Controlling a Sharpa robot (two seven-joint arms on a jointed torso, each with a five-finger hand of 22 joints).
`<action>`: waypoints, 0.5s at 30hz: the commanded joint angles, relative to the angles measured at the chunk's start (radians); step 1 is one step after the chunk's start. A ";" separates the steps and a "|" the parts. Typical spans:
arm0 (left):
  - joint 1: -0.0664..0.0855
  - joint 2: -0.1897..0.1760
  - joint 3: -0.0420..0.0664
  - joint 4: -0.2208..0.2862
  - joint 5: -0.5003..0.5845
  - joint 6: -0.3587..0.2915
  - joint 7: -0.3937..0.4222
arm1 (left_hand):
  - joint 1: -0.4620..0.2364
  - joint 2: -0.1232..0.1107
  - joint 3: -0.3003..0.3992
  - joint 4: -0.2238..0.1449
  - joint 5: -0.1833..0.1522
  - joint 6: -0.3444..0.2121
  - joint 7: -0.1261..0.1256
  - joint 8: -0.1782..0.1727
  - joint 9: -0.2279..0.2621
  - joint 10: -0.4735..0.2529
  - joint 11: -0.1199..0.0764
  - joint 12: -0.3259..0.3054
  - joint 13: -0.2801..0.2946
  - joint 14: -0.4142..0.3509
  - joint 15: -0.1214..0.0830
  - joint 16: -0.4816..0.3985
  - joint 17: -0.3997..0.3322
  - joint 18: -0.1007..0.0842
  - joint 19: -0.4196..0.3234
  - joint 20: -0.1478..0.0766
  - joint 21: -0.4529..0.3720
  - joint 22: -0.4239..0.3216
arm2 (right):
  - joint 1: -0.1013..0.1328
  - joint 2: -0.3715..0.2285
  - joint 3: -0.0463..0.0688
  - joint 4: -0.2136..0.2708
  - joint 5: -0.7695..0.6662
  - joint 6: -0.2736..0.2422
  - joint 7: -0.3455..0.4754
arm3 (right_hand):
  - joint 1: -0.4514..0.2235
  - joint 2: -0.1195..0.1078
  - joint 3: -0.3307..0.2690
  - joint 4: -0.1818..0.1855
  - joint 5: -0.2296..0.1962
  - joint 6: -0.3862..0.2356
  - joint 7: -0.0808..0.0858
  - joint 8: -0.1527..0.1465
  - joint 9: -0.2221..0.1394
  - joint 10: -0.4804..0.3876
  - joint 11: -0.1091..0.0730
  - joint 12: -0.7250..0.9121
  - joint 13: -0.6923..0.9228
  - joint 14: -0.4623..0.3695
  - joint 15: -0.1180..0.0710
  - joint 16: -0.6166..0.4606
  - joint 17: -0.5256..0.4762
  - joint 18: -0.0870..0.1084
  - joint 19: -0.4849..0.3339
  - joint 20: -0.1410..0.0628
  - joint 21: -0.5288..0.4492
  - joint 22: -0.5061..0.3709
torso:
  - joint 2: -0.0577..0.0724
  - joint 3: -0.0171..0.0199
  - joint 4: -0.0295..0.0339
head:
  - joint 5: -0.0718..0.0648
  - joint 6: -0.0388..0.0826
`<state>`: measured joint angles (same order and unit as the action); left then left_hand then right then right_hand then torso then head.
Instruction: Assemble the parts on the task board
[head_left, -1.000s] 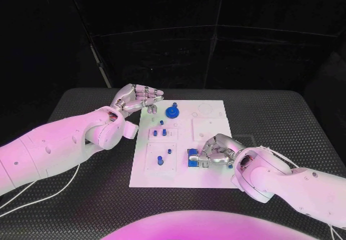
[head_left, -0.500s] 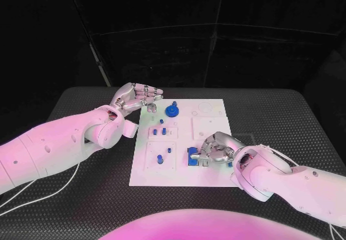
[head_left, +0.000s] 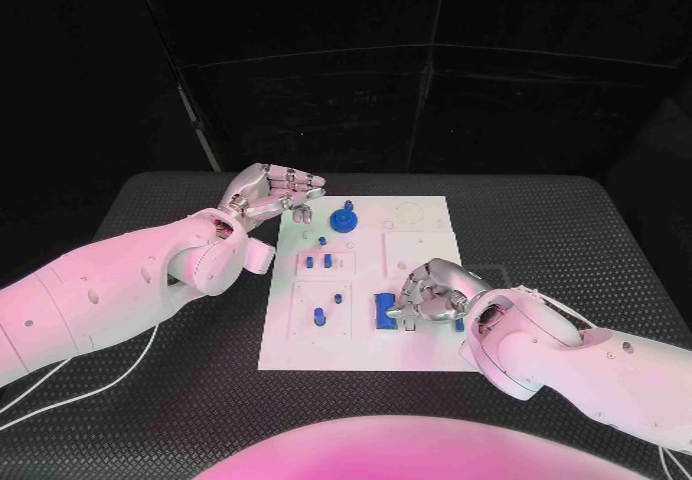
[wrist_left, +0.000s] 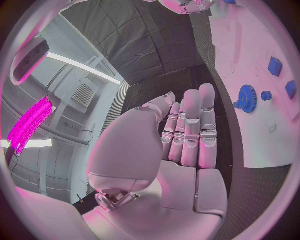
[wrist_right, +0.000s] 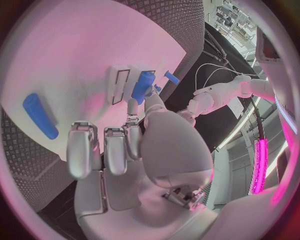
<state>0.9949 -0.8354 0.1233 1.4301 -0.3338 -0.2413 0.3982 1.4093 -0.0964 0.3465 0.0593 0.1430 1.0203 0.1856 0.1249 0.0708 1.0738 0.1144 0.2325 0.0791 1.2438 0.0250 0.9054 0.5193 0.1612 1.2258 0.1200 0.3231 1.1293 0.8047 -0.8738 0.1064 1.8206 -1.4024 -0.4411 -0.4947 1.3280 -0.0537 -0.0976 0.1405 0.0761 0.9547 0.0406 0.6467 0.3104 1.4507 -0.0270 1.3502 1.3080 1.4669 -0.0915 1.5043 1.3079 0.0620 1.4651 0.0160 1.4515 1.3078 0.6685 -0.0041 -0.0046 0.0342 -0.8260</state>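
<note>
The board (head_left: 361, 290) lies mid-counter (head_left: 173, 200), about half done by my reading. A gear (head_left: 343, 220) and several pegs (head_left: 319, 263) already stand in its left and middle sockets, while the far right recesses look bare. The right robot hand (head_left: 428, 300) touches a blue block (wrist_right: 142, 86) at a slot near the board's near right corner; another bar (wrist_right: 39, 116) lies loose beside it. The left robot hand (head_left: 274, 193) hovers off the far left corner, fingers curled, holding nothing.

A lab or test cell: black table (head_left: 188, 200) walled by dark curtains (head_left: 346, 90), ceiling strip lights (wrist_left: 81, 67) and cluttered benches (wrist_right: 234, 15) beyond.
</note>
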 joint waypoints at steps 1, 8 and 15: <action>0.001 0.000 0.001 0.002 0.003 0.007 0.003 | -0.012 0.001 -0.001 0.005 0.000 -0.008 0.002 0.005 0.001 -0.004 -0.001 0.005 0.000 -0.008 0.001 -0.006 -0.002 0.019 -0.007 0.004 -0.006 -0.001 | 0.001 -0.002 0.000 0.005 -0.021 -0.025 0.010 | 0.010 0.002 0.001 -0.008 0.001 0.007 -0.003 0.007 0.001 -0.001 -0.008 -0.002 0.026 0.078 -0.007 0.006 0.128 -0.013 0.020 -0.006 0.003 0.013 | -0.001 0.0001 -0.0001 | 0.001 -0.002; 0.001 0.000 0.001 0.002 0.003 0.008 0.004 | -0.012 0.001 -0.001 0.005 0.000 -0.008 0.002 0.005 0.001 -0.004 -0.001 0.005 0.000 -0.008 0.001 -0.006 -0.002 0.019 -0.007 0.004 -0.006 -0.001 | 0.001 -0.012 0.000 0.013 -0.020 -0.036 0.041 | 0.003 -0.008 -0.005 -0.012 0.005 0.008 -0.002 0.008 0.001 0.000 -0.008 -0.001 0.028 0.078 -0.007 0.006 0.130 -0.013 0.020 -0.006 0.004 0.014 | -0.001 0.0004 -0.0008 | -0.002 -0.001; 0.001 0.000 0.001 0.002 0.003 0.008 0.004 | -0.012 0.001 -0.001 0.005 0.000 -0.008 0.002 0.005 0.001 -0.004 -0.001 0.005 0.000 -0.008 0.001 -0.006 -0.002 0.019 -0.007 0.004 -0.006 -0.001 | 0.001 -0.059 0.000 0.038 0.046 -0.095 0.126 | -0.022 -0.004 -0.007 -0.005 0.043 -0.028 0.011 -0.017 -0.013 -0.004 0.002 -0.007 0.025 0.079 -0.001 0.007 0.132 -0.014 0.020 -0.003 0.003 0.015 | -0.001 0.0012 -0.0008 | -0.005 -0.002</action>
<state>0.9949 -0.8354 0.1233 1.4299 -0.3338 -0.2413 0.3982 1.4094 -0.0964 0.3465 0.0593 0.1430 1.0203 0.1856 0.1249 0.0709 1.0738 0.1144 0.2325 0.0790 1.2438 0.0250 0.9054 0.5193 0.1611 1.2258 0.1200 0.3231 1.1294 0.8045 -0.9238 0.1063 1.8518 -1.4006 -0.4792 -0.4410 1.3166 -0.0585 -0.1044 0.1337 0.1117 0.9340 0.0504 0.6352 0.3002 1.4506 -0.0269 1.3476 1.3082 1.4668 -0.0914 1.5083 1.3077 0.0620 1.4651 0.0160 1.4515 1.3077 0.6678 -0.0030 -0.0046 0.0309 -0.8277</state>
